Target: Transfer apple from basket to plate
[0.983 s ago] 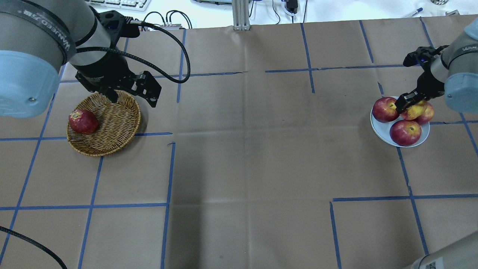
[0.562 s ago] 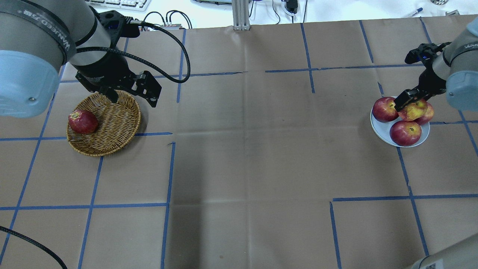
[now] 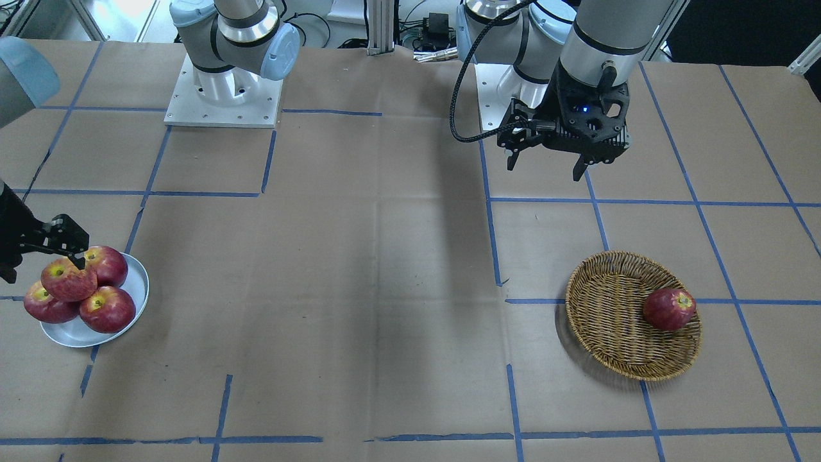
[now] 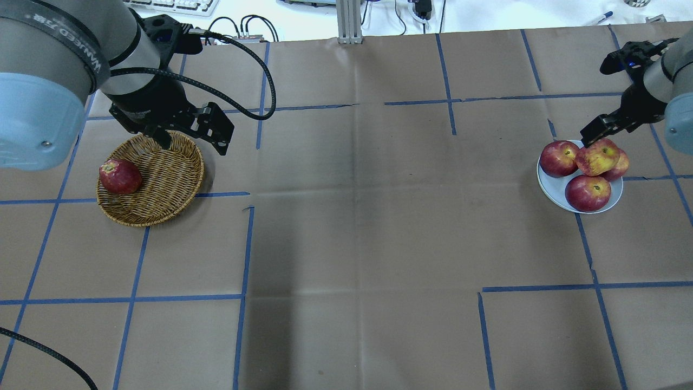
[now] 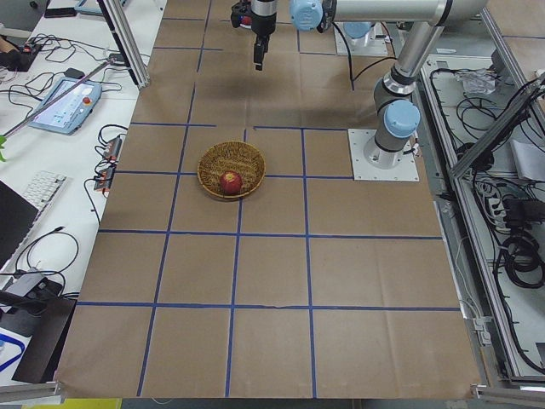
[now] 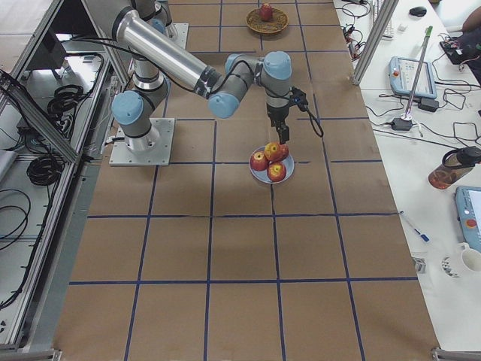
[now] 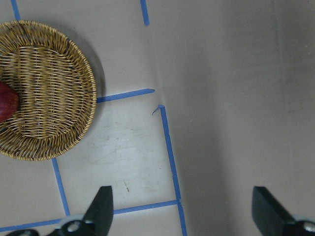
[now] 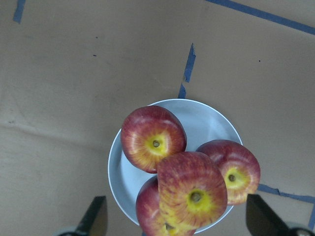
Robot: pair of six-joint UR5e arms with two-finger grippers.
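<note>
The pinkish-red, yellow-streaked apple (image 4: 597, 157) (image 8: 192, 189) (image 3: 67, 280) rests on top of three darker apples on the pale plate (image 4: 548, 184) (image 8: 206, 120) (image 3: 76, 335). My right gripper (image 4: 601, 131) (image 3: 38, 253) hangs just above it, open and empty, with its fingers (image 8: 96, 219) wide apart. The wicker basket (image 4: 162, 211) (image 3: 603, 308) (image 7: 54, 83) holds one dark red apple (image 4: 120, 176) (image 3: 669, 308). My left gripper (image 4: 189, 138) (image 3: 545, 168) is open and empty, raised beside the basket's far rim.
The plate sits near the table's right edge, the basket at the left. Brown paper with blue tape lines covers the table (image 4: 352, 216). A black cable (image 4: 260, 81) loops from the left wrist. A metal post (image 4: 349, 21) stands at the back.
My right gripper has let go of the pinkish apple and risen up and back from the plate. The apple stays on the pile. The left arm has not moved.
</note>
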